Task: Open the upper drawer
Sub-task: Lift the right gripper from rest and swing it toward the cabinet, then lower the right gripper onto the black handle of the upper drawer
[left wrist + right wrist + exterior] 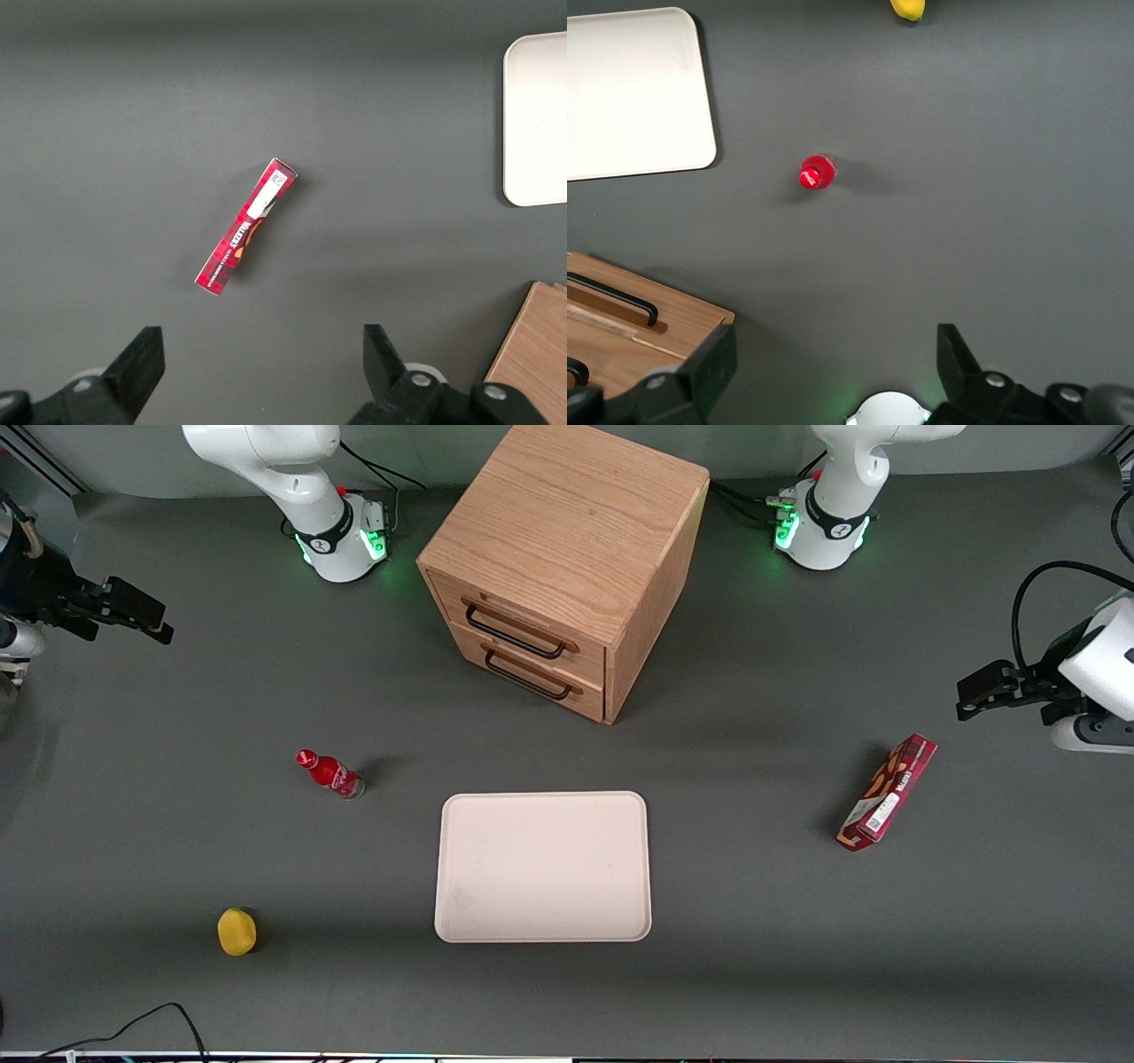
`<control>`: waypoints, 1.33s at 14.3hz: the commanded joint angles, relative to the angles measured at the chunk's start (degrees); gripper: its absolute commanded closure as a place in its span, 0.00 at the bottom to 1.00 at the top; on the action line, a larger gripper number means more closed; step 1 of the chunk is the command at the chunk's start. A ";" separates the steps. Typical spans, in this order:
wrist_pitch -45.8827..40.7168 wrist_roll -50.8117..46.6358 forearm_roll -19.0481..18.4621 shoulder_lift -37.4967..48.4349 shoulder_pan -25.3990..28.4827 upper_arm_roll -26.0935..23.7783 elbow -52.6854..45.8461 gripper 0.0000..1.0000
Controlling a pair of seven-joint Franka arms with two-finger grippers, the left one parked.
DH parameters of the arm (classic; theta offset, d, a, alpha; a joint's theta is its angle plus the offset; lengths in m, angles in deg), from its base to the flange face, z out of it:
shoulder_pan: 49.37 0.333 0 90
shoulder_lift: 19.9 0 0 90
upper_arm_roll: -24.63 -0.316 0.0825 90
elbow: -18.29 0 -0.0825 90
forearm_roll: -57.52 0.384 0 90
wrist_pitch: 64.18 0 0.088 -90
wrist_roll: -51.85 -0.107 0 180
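Observation:
The oak cabinet (567,522) stands at the back middle of the table, its front turned toward the working arm's end. The upper drawer (532,622) is shut, its thin black bar handle (516,633) lying along its front. The lower twin drawer (540,673) below it is shut too. My right gripper (149,622) hangs open and empty above the table at the working arm's end, well apart from the cabinet. In the right wrist view the gripper (833,367) has its fingers (709,372) spread wide, with a corner of the cabinet front (673,323) beside them.
A small red bottle (332,773) stands on the table between the gripper and the tray (542,866); it also shows in the right wrist view (817,172). A yellow object (236,931) lies near the front edge. A red snack box (889,792) lies toward the parked arm's end.

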 commanded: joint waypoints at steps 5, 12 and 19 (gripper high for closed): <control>-1.05 0.63 0.93 -1.00 0.13 0.54 -2.05 0.00; -4.10 0.55 2.24 0.76 0.92 -9.10 -5.12 0.00; -4.56 13.87 13.05 -3.45 1.01 -20.28 -6.18 0.00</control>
